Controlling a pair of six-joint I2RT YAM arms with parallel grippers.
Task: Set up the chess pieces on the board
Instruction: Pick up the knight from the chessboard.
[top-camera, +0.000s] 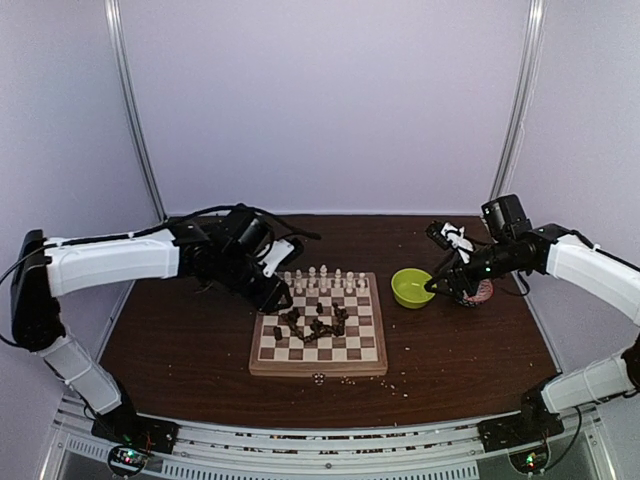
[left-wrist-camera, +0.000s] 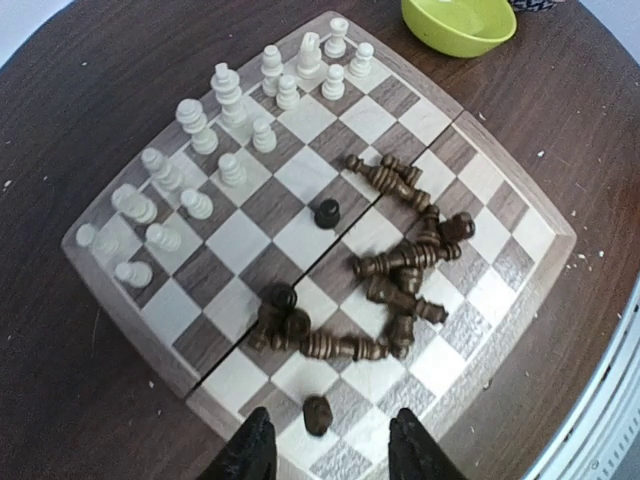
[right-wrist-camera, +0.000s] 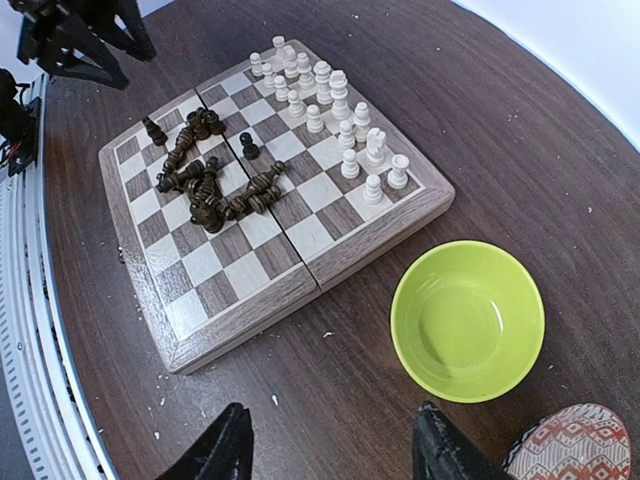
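The board (top-camera: 318, 366) lies mid-table; it also shows in the left wrist view (left-wrist-camera: 545, 215) and the right wrist view (right-wrist-camera: 250, 310). Cream-white pieces (top-camera: 322, 279) (left-wrist-camera: 228, 95) (right-wrist-camera: 330, 100) stand in two rows at its far side. Dark brown pieces (top-camera: 312, 322) (left-wrist-camera: 400, 265) (right-wrist-camera: 210, 190) lie in a heap mid-board. One dark pawn (left-wrist-camera: 327, 212) stands upright. Another dark piece (left-wrist-camera: 317, 415) sits just ahead of my left gripper (left-wrist-camera: 330, 432), which is open and empty over the board's left edge (top-camera: 274, 291). My right gripper (right-wrist-camera: 335, 432) (top-camera: 433, 285) is open and empty above the table by the green bowl.
A lime-green bowl (top-camera: 411, 287) (right-wrist-camera: 467, 320) (left-wrist-camera: 460, 25) stands empty right of the board. A red patterned bowl (top-camera: 480, 293) (right-wrist-camera: 575, 445) is beside it. Pale crumbs (top-camera: 345, 380) lie in front of the board. A metal rail runs along the near edge.
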